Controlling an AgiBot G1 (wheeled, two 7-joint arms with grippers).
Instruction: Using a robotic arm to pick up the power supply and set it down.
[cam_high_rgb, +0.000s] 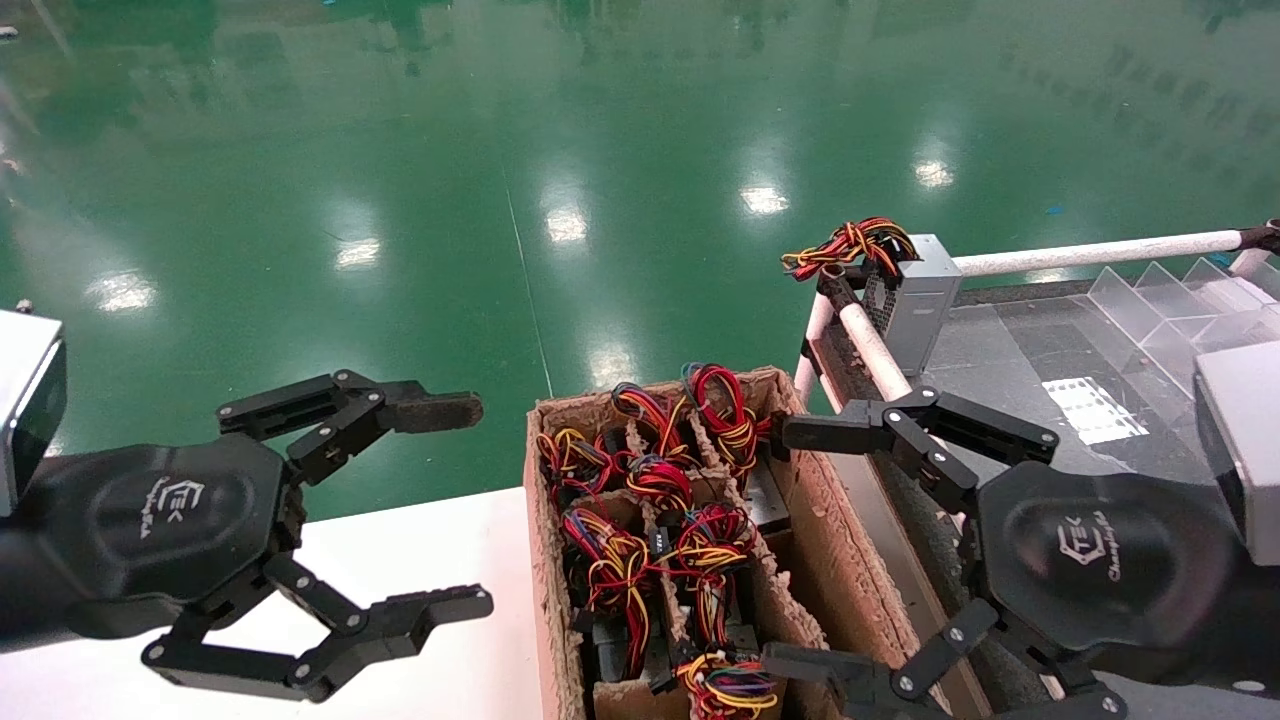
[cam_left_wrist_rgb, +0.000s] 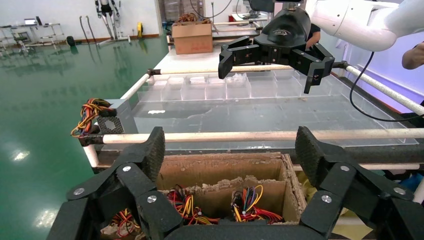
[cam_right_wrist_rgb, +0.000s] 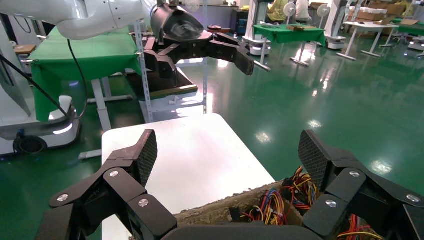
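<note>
Several power supplies stand in a divided cardboard box (cam_high_rgb: 800, 520), wire bundles up. The power supply with a tight red and yellow loop (cam_high_rgb: 724, 408) sits in the box's far right compartment, part of its grey body showing just below. My right gripper (cam_high_rgb: 795, 548) hangs open over the box's right wall, its far fingertip (cam_high_rgb: 805, 432) beside that loop and touching nothing. Its wrist view (cam_right_wrist_rgb: 229, 152) shows nothing between the pads. My left gripper (cam_high_rgb: 455, 505) is open and holds nothing, over the white table left of the box; in its own view (cam_left_wrist_rgb: 230, 150) it faces the box.
A second grey unit (cam_high_rgb: 918, 300) with splayed orange, black and red wires stands on the corner of the glass-topped table (cam_high_rgb: 1010, 350), behind white tube rails (cam_high_rgb: 870, 345). Clear dividers (cam_high_rgb: 1170, 310) sit at the far right. The white table (cam_high_rgb: 430, 560) lies left; green floor lies beyond.
</note>
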